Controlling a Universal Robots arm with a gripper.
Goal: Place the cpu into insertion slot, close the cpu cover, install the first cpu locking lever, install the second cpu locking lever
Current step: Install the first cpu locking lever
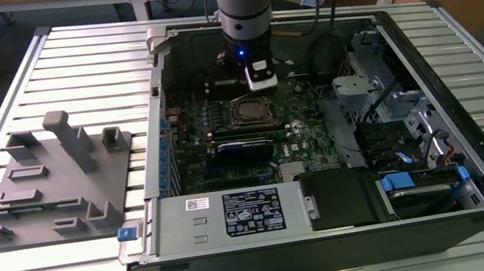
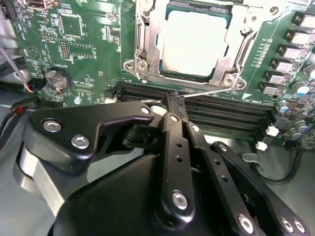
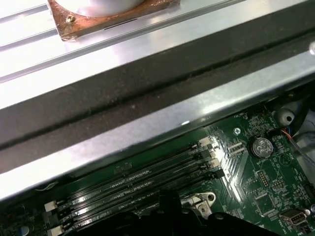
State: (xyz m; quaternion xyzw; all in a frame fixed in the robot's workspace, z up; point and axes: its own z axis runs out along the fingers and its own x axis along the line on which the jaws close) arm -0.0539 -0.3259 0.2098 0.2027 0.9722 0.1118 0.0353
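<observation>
The black gripper [image 2: 173, 102], slim fingers pressed together, hovers at the tip of a thin wire lever [image 2: 211, 91]. The dull silver cpu [image 2: 194, 42] sits flat in the insertion slot [image 1: 234, 114], framed by the square metal cpu cover [image 2: 147, 46].

Grey fixture block [image 1: 49, 180], power supply [image 1: 224, 217], coin battery [image 2: 55, 78]

The cover [image 2: 147, 54] runs off the second wrist view's edge on its far side. The lever [image 2: 211, 91] ends behind the gripper [image 2: 175, 98], whose tips look closed; they do not pinch it. The gripper also covers part of the memory slots [image 2: 231, 113]. In the exterior view the arm [image 1: 242, 4] is cropped and the socket [image 1: 250, 112] too small to read.
</observation>
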